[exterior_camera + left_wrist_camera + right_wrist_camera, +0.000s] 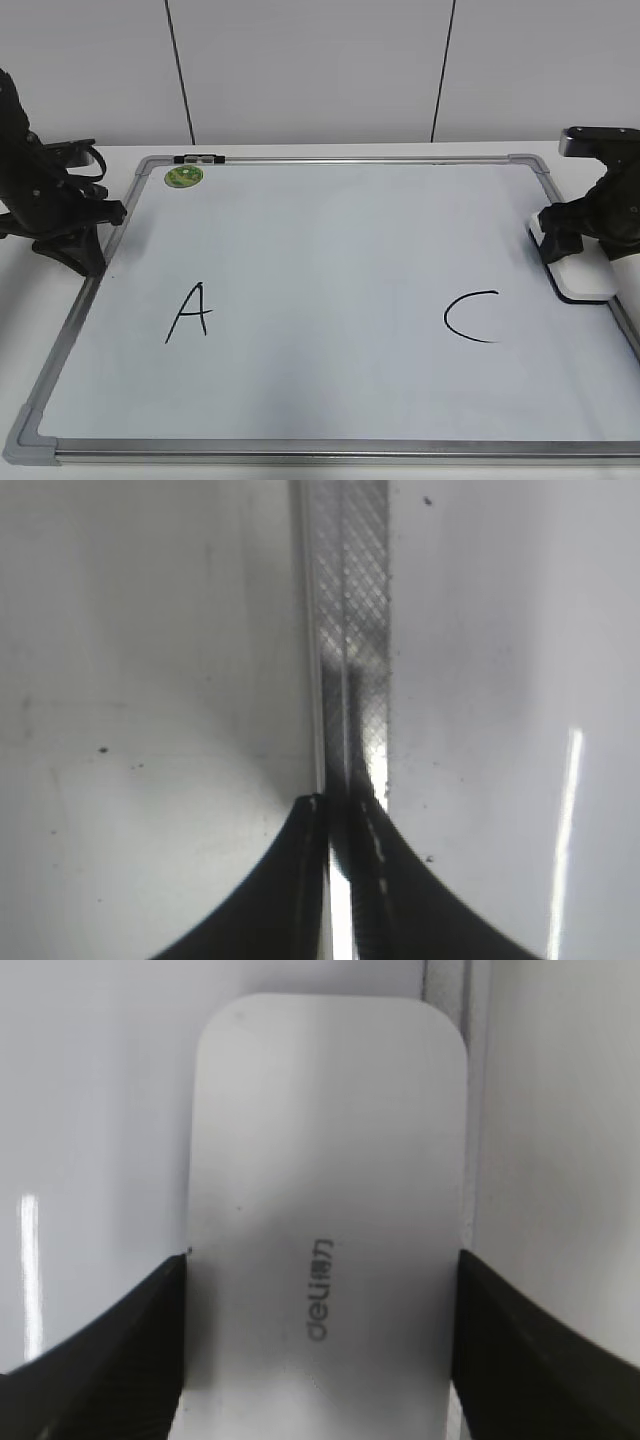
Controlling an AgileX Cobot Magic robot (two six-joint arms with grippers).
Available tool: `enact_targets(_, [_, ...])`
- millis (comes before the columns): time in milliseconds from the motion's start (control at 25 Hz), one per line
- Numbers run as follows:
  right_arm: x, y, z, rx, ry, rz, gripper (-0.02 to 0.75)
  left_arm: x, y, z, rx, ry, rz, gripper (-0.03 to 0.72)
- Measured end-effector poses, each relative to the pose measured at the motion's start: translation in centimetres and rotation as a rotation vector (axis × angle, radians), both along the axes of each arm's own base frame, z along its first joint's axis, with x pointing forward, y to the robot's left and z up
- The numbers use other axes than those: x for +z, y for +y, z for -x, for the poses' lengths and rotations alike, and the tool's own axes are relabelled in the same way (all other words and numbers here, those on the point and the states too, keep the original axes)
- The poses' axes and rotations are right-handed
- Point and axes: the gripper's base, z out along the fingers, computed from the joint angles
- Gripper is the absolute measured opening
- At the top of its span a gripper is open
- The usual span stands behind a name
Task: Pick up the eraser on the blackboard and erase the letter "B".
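Observation:
The blackboard (pixel 320 250) is a white board with a silver frame, lying flat on the table. No letter "B" shows on it: the middle between the black "A" (pixel 190 312) and the black "C" (pixel 470 316) is blank. The white eraser (pixel 582 280) lies at the board's right edge. My right gripper (pixel 578 250) is over it. In the right wrist view the eraser (pixel 325 1160) fills the gap between the right gripper's (pixel 320 1260) two fingers, which touch its long sides. My left gripper (pixel 92 262) is shut and empty at the board's left frame (pixel 350 630), as the left wrist view (pixel 345 805) shows.
A round green sticker (pixel 184 177) sits at the board's far left corner. Grey plastic corner pieces (pixel 28 445) cap the frame. The white table (pixel 30 330) surrounds the board. A pale panelled wall (pixel 300 70) stands behind it.

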Motion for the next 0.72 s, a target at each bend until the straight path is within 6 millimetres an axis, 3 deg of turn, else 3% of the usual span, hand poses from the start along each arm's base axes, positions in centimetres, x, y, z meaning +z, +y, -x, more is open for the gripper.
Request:
enact_targets(400, [0.7, 0.0, -0.6, 0.012, -0.016, 0.005, 0.659, 0.0, 0.0, 0.0, 0.000, 0.000, 0.000, 0.053])
enact_targets(560, [3.4, 0.0, -1.1, 0.020, -0.040, -0.003, 0.661, 0.0, 0.0, 0.0, 0.000, 0.000, 0.000, 0.071])
enact_targets(720, [6.8, 0.2, -1.2, 0.042, -0.067, -0.007, 0.659, 0.3, 0.0, 0.1, -0.019, 0.050, -0.001, 0.173])
